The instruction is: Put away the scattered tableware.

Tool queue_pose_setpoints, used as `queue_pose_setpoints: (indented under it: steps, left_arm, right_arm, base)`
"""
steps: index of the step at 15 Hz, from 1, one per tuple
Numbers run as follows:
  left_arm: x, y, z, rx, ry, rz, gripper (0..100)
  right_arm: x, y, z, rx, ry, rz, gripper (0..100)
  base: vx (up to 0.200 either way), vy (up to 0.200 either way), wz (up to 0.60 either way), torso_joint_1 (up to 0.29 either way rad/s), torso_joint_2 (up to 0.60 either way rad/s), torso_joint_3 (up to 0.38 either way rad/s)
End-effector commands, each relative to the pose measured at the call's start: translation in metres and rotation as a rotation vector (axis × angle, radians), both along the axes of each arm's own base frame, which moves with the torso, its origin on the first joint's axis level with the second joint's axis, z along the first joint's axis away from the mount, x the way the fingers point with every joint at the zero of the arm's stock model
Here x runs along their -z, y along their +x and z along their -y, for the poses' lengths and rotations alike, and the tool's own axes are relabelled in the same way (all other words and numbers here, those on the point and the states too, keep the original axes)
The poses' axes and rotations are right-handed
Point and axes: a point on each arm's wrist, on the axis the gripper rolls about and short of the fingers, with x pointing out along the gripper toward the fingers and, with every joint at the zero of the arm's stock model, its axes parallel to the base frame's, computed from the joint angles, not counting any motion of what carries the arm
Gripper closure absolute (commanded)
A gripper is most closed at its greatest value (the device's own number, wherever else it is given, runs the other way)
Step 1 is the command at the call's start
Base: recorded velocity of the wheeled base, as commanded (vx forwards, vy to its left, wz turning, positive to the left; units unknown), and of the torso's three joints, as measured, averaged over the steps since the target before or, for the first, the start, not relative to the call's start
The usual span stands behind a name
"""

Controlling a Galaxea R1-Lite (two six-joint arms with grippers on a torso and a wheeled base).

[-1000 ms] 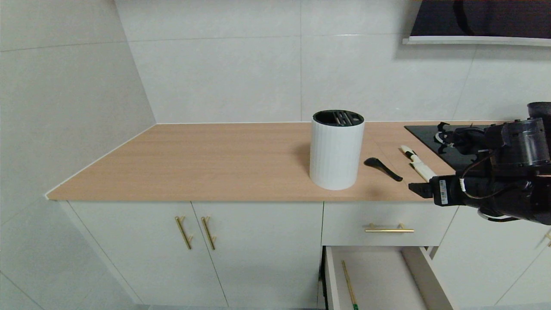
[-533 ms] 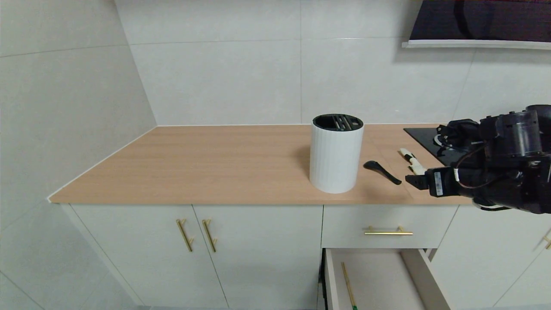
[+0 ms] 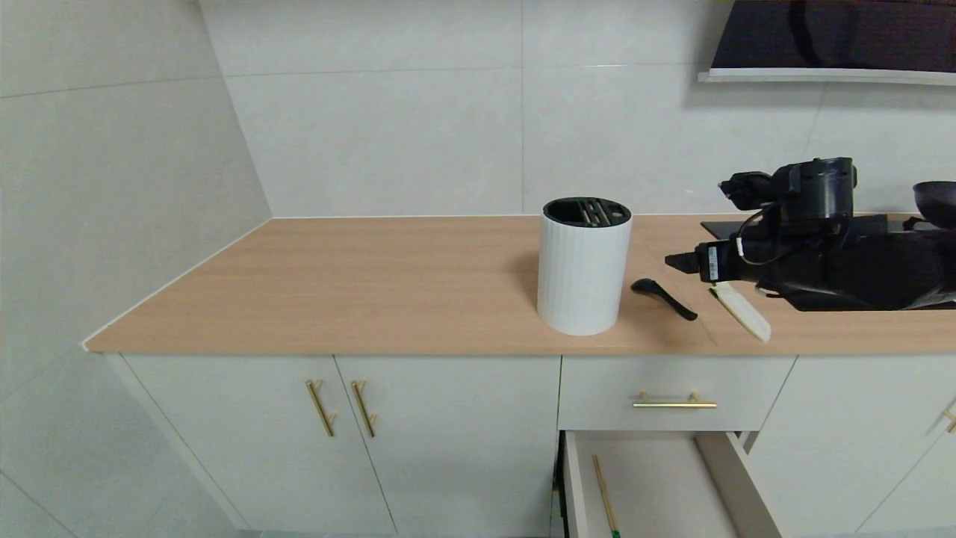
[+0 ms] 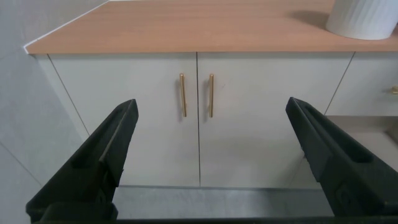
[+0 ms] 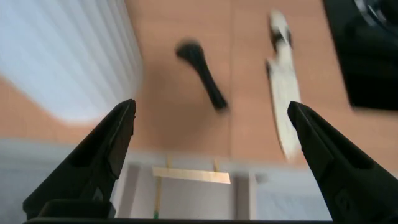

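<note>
A black spoon (image 3: 663,296) (image 5: 202,74) and a white-handled knife (image 3: 739,308) (image 5: 283,81) lie on the wooden counter (image 3: 373,284), right of a white ribbed utensil holder (image 3: 582,273) (image 5: 68,56) (image 4: 364,15). My right gripper (image 3: 676,261) (image 5: 211,162) hovers open above the counter, over the knife and just right of the spoon, holding nothing. My left gripper (image 4: 211,162) is open and low, in front of the cabinet doors (image 4: 196,112).
The lower drawer (image 3: 650,486) under the counter stands pulled out, with chopsticks (image 3: 605,497) lying inside. A shut drawer with a brass handle (image 3: 674,404) is above it. A black cooktop (image 3: 721,228) lies at the counter's right end, under a range hood (image 3: 829,37).
My right arm has risen from the counter's front edge and moved back and left, now over the knife near the spoon. The tableware has not moved.
</note>
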Motion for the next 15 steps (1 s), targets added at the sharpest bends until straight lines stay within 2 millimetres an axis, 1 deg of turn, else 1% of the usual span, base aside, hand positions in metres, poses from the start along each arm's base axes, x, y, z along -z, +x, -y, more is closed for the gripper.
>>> queue_pose_setpoints:
  steps: [1, 2, 4, 6, 8, 11, 12, 15]
  left_arm:
    - [0.0, 0.0, 0.0, 0.001, 0.0, 0.0, 0]
    - [0.0, 0.0, 0.0, -0.001, 0.0, -0.002, 0]
    - [0.0, 0.0, 0.0, -0.001, 0.0, 0.0, 0]
    - [0.0, 0.0, 0.0, -0.001, 0.0, 0.0, 0]
    - [0.0, 0.0, 0.0, -0.001, 0.0, 0.0, 0]
    - [0.0, 0.0, 0.0, -0.001, 0.0, -0.002, 0]
    - [0.0, 0.0, 0.0, -0.001, 0.0, 0.0, 0]
    - [0.0, 0.0, 0.0, -0.001, 0.0, 0.0, 0]
  right_arm:
    - [0.023, 0.028, 0.02, -0.052, 0.014, -0.028, 0]
    - [0.023, 0.03, 0.024, -0.076, 0.028, -0.017, 0]
    - [0.035, 0.041, 0.041, -0.112, 0.042, 0.005, 0]
    - [0.046, 0.05, 0.046, -0.173, 0.074, 0.038, 0]
    - [0.061, 0.058, 0.045, -0.183, 0.074, 0.041, 0]
    - [0.074, 0.066, 0.044, -0.178, 0.071, 0.02, 0]
    - [0.086, 0.073, 0.043, -0.178, 0.072, 0.002, 0]
    - [0.107, 0.083, 0.043, -0.182, 0.056, -0.026, 0]
  base:
    - [0.0, 0.0, 0.0, 0.0, 0.0, 0.0]
    - [0.0, 0.0, 0.0, 0.0, 0.0, 0.0]
    - [0.0, 0.0, 0.0, 0.0, 0.0, 0.0]
    - [0.0, 0.0, 0.0, 0.0, 0.0, 0.0]
    - [0.0, 0.0, 0.0, 0.0, 0.0, 0.0]
    - [0.0, 0.0, 0.0, 0.0, 0.0, 0.0]
    - [0.0, 0.0, 0.0, 0.0, 0.0, 0.0]
    - [0.0, 0.0, 0.0, 0.0, 0.0, 0.0]
